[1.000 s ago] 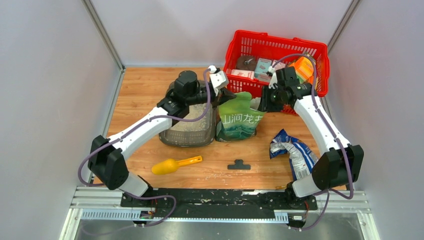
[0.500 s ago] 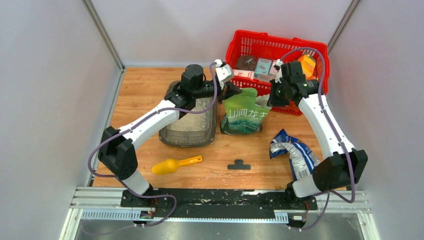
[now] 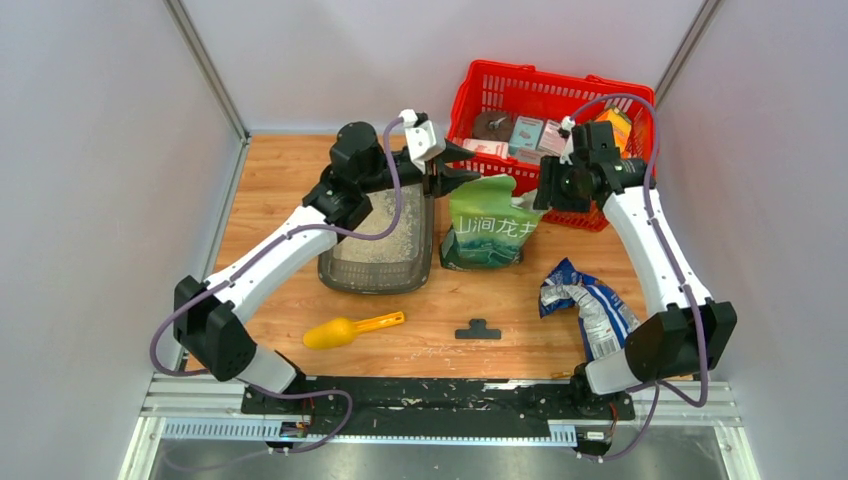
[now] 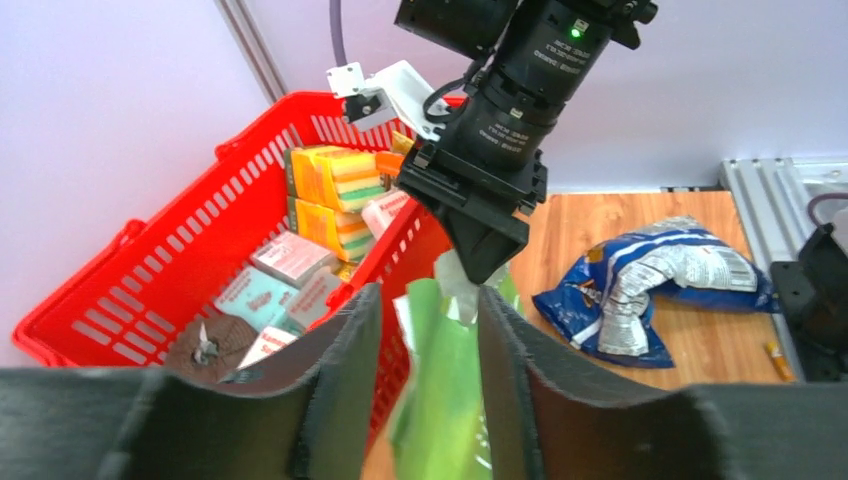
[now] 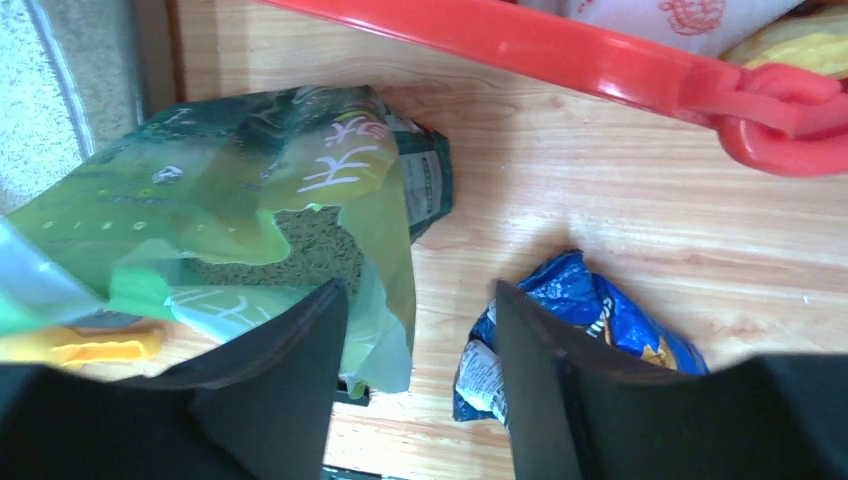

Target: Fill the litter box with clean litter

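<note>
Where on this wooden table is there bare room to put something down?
Bare tabletop lies at the far left, behind the dark grey plastic litter box and left of the red mesh basket. A second patch sits between the black T-shaped piece and the green printed bag. Crowded: between that bag and the basket.

Both arms stretch forward, bending inward toward each other. The left gripper (image 4: 430, 312) and right gripper (image 5: 420, 300) each have their fingers parted.

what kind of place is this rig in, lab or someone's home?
Most likely a robotics lab test cell, not a home: plain grey partition walls box in a small wooden tabletop, an aluminium rail frame runs along the near edge, and the red shopping basket and litter box look like staged props.
</note>
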`<state>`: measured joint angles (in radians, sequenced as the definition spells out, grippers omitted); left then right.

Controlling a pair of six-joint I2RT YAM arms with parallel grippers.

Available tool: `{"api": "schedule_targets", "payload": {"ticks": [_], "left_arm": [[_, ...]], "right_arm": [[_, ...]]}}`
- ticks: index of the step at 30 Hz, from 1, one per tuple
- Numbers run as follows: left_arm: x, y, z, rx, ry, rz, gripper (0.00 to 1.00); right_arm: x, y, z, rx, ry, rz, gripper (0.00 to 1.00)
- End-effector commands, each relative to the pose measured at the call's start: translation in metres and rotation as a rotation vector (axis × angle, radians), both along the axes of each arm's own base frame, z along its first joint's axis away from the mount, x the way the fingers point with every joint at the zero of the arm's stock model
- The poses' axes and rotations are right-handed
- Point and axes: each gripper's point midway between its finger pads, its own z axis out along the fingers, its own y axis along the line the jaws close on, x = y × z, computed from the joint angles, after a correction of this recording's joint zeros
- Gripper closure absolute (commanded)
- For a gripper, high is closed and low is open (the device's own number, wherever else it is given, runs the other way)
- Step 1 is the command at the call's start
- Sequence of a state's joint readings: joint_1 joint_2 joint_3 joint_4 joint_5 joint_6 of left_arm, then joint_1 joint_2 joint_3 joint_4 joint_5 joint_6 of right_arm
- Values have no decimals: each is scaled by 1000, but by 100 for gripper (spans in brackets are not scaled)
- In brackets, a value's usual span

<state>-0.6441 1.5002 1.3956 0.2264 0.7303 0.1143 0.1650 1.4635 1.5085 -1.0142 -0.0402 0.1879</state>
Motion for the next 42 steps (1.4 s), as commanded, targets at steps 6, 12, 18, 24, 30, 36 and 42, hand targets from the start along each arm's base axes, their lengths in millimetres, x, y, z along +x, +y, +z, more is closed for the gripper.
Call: {"api": "schedule_targets", "payload": {"ticks": [6, 12, 18, 24, 30, 36, 42], "left_arm": [[-45, 106, -34, 205, 40, 155, 42], [-131, 197, -159, 671, 38, 102, 41], [-191, 265, -251, 1038, 194, 36, 18], [-168, 289, -306, 1204, 231, 127, 17], [-141, 284, -349, 1221, 241, 184, 19], [-131, 285, -379, 1273, 357, 211, 26], [-142, 282, -385, 1291, 396, 138, 64]], "right_arm": [[-5, 39, 83, 149, -283, 270, 15], [-16, 42, 96, 108, -416, 390, 11], [1, 40, 100, 84, -456, 363, 8], [6, 50, 105, 100, -470, 401, 6], [5, 56, 110, 103, -489, 440, 0], [3, 57, 116, 101, -506, 452, 0], [-3, 58, 115, 103, -506, 475, 0]]}}
